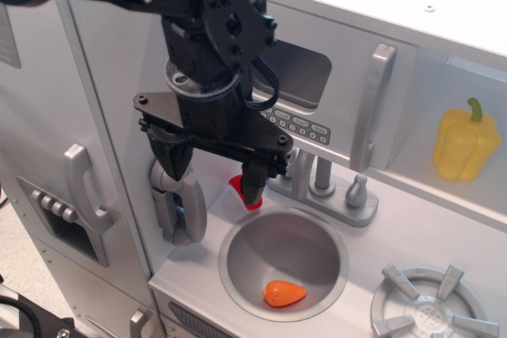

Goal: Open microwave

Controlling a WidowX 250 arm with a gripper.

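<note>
My gripper (214, 170) open, hanging left of sink (238, 263); microwave (333, 104) door shut, handle (372, 104) far right, untouched.

Taking the sink (238, 263) as the mark: an orange object (283, 293) lies in its bowl. The faucet (323, 187) stands just behind it, and the microwave (333, 89) sits above and behind that. A burner (432, 306) lies to the right of the sink, with a pepper (466, 142) in the cubby behind it. The gripper (212, 182) hangs over the sink's left rim.
</note>
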